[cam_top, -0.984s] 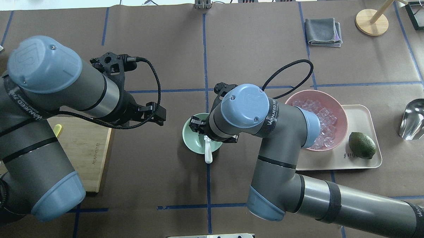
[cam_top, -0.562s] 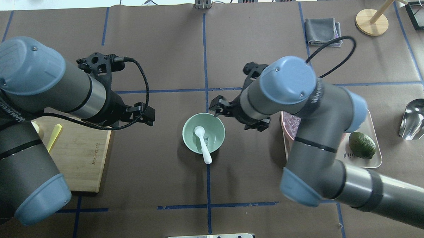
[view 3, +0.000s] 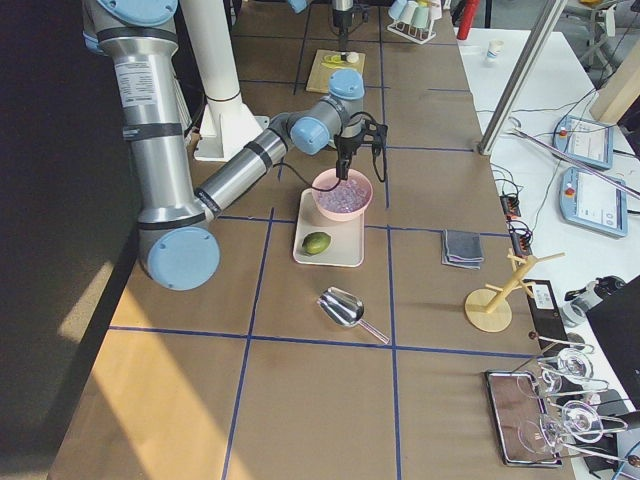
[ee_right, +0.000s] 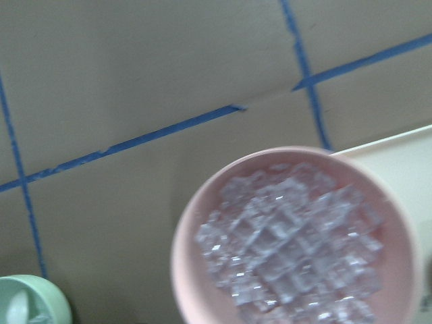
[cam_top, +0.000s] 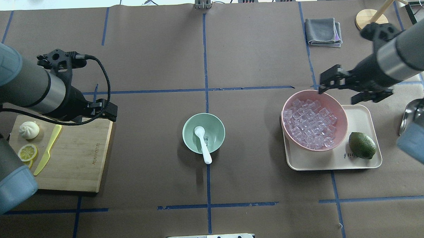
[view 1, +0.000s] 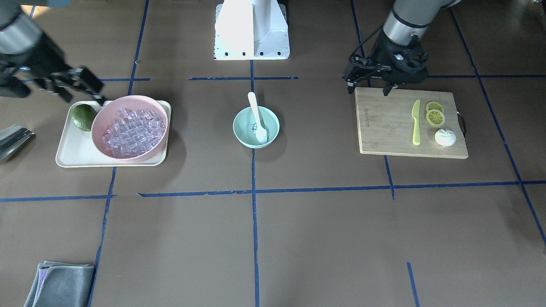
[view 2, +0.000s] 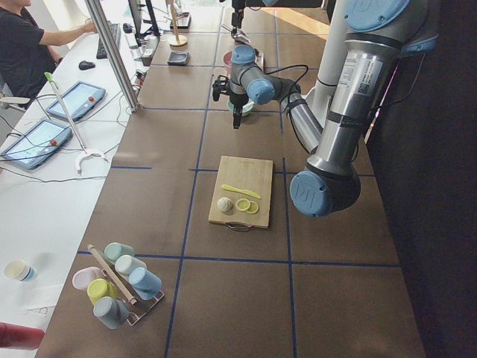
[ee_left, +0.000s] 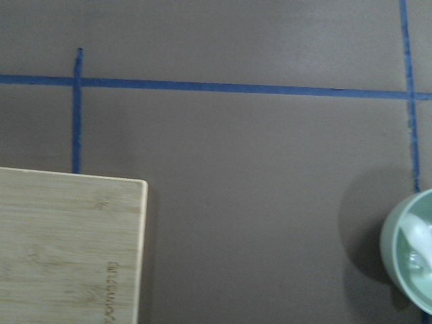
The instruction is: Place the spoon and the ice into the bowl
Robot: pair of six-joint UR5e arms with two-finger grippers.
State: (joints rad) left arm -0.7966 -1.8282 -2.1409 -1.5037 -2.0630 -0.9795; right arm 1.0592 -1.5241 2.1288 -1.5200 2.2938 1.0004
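Observation:
The mint-green bowl [cam_top: 212,127] [view 1: 244,128] stands at the table's middle. The white spoon [cam_top: 202,142] [view 1: 257,117] lies in it, scoop inside, handle over the near rim. One clear ice cube [cam_top: 206,138] lies in it beside the spoon. More ice [cam_top: 311,124] fills the pink bowl [cam_top: 340,109] on the right. My right gripper [cam_top: 338,91] [view 1: 81,91] is open and empty over the pink bowl's far rim. My left gripper [cam_top: 106,112] [view 1: 367,87] is open and empty at the cutting board's far corner. The wrist views show no fingers.
A wooden cutting board [cam_top: 79,155] on the left holds a yellow-green knife [cam_top: 47,150], lemon slices [cam_top: 27,152] and a white bun [cam_top: 29,129]. The cream tray [cam_top: 361,159] also holds a green fruit [cam_top: 361,145]. A metal scoop [cam_top: 416,117] lies further right, a grey cloth [cam_top: 323,31] behind the pink bowl.
My right gripper left the green bowl and swung right to the pink bowl. My left arm drew back left to the cutting board. Spoon and ice cube stay in the green bowl.

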